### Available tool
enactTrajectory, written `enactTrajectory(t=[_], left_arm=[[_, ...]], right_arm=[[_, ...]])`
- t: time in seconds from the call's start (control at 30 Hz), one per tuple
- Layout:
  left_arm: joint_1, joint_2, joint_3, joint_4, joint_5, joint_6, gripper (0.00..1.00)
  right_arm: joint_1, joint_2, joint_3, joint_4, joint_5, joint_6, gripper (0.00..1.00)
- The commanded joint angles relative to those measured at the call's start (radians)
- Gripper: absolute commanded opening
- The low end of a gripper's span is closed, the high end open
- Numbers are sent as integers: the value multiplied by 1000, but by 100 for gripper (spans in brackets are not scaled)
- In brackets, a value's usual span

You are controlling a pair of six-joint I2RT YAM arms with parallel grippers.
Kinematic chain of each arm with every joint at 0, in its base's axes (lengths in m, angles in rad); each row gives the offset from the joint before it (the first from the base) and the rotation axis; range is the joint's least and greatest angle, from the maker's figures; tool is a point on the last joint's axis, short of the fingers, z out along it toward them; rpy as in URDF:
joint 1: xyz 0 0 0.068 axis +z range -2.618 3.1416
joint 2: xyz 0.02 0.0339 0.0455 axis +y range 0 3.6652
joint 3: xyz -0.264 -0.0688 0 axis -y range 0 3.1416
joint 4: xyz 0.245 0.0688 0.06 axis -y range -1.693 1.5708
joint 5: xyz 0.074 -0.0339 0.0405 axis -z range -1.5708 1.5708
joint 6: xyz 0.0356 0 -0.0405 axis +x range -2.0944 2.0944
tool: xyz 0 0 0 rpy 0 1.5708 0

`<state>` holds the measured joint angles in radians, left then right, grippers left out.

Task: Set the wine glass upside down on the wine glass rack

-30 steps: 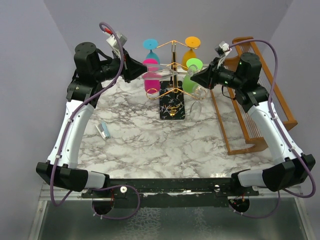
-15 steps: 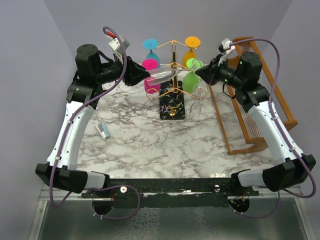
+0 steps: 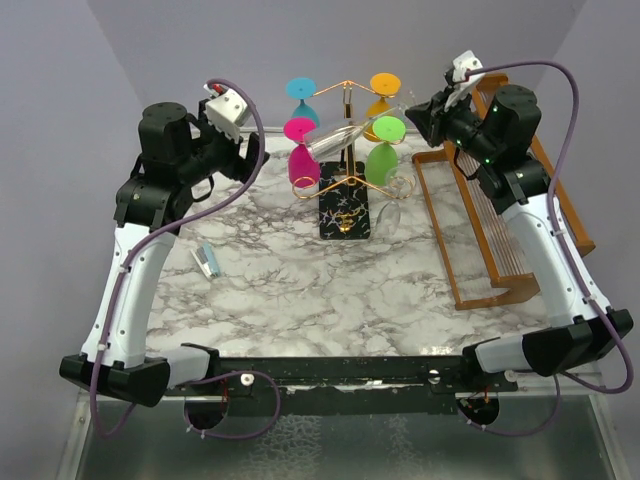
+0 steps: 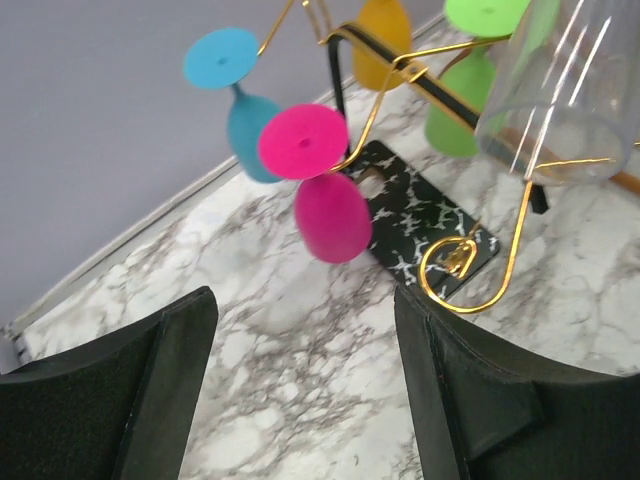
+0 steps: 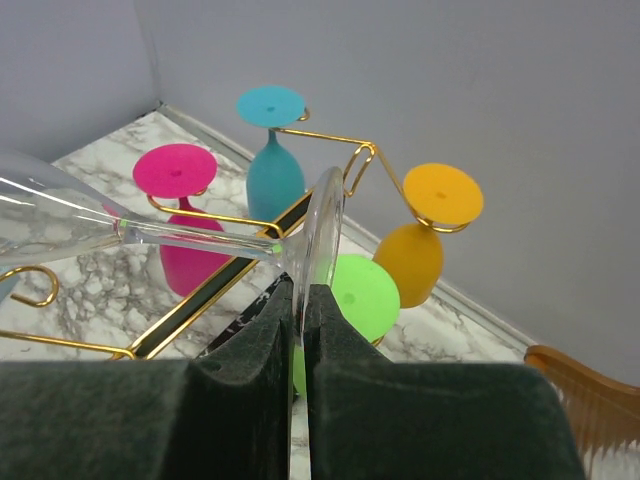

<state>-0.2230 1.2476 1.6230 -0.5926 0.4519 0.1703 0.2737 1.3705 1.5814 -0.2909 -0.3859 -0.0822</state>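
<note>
Gold wire rack (image 3: 343,215) stands far-centre on the marble table (image 3: 300,290), with four coloured glasses (image 3: 303,165) hanging foot-up on its arms. The clear wine glass (image 3: 328,143) is not hung yet: it lies nearly level across the rack's upper arms, long axis left to right, bowl to the left and slightly lower, foot to the right. Right gripper (image 3: 412,114) is clenched on the edge of the foot, so the glass runs leftward from it. Left gripper (image 3: 256,160) gapes empty, left of the bowl and apart from it. Judgement: the right arm owns the next move, swinging the bowl down until the stem is upright, then sliding the stem into a free curled arm. The right wrist view shows the grip itself, fingers (image 5: 270,340) pinching the thin foot disc edge-on; the overhead view cannot resolve that. The left wrist view shows only the bowl above a lower curl; contact with the wire cannot be told.
</note>
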Motion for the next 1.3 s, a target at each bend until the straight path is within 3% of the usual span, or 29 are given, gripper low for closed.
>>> enactTrajectory(t=[0.0,0.23,0.37,0.77,1.27], left_arm=[[-4,-32,27,-66,-259,147,75],[11,-48,28,-77,-443,207,86],[34,-57,26,-84,-441,198,92],[76,-60,51,-72,-474,192,93],[90,-38,26,-41,-470,193,93]], right_arm=[[16,26,57,-13,79,-63,1],[95,46,86,13,257,-163,1],[139,71,107,23,318,-201,1],[280,156,156,36,428,-303,1],[463,176,25,183,640,-586,1]])
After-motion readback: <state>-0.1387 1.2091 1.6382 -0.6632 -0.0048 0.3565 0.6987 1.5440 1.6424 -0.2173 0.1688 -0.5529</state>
